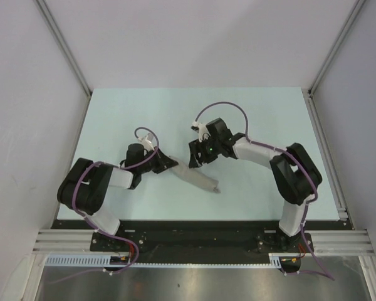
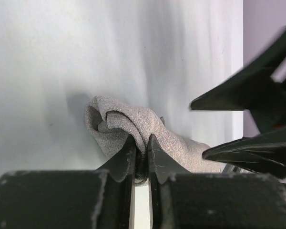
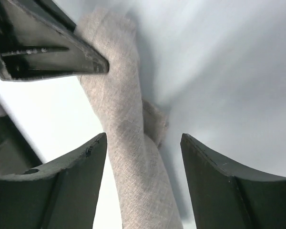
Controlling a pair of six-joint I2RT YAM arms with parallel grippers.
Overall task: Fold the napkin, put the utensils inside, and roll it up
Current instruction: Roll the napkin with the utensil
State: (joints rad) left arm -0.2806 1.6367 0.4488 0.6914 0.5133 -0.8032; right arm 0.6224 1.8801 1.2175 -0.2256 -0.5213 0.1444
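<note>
Top view, napkin: a light-grey soft cloth napkin [image 1: 199, 179], gathered into a long narrow roll, lies slantwise on the pale blue-green flat table [image 1: 144, 113], between the two arms and nearer the front edge.
Top view, left gripper: the black two-finger left gripper [image 1: 170, 163] meets the roll's far-left end.
Top view, right gripper: the black two-finger right gripper [image 1: 194, 162] hangs just beside it over the same end.
Top view, hard to make out: both sets of jaws are too small here to read.
Left wrist view, grip: the left gripper [image 2: 142, 143] has its fingers pressed almost together, pinching a fold of the napkin [image 2: 174, 140]; the crumpled end bulges beyond the tips.
Left wrist view, likely reason: the pinch seems meant to pin that end so the roll does not spring loose.
Left wrist view, cut off: dark blurred fingers of the right gripper [image 2: 257, 124] enter at the right, and the roll's far part runs behind them.
Right wrist view, jaws: the right gripper [image 3: 143, 137] stands spread, one finger on each side of the roll [image 3: 121, 95], touching neither side.
Right wrist view, likely reason: straddling, so it appears ready to close on the roll or to lift clear of it.
Right wrist view, hidden: no utensils show; whether they sit inside the roll cannot be told.
</note>
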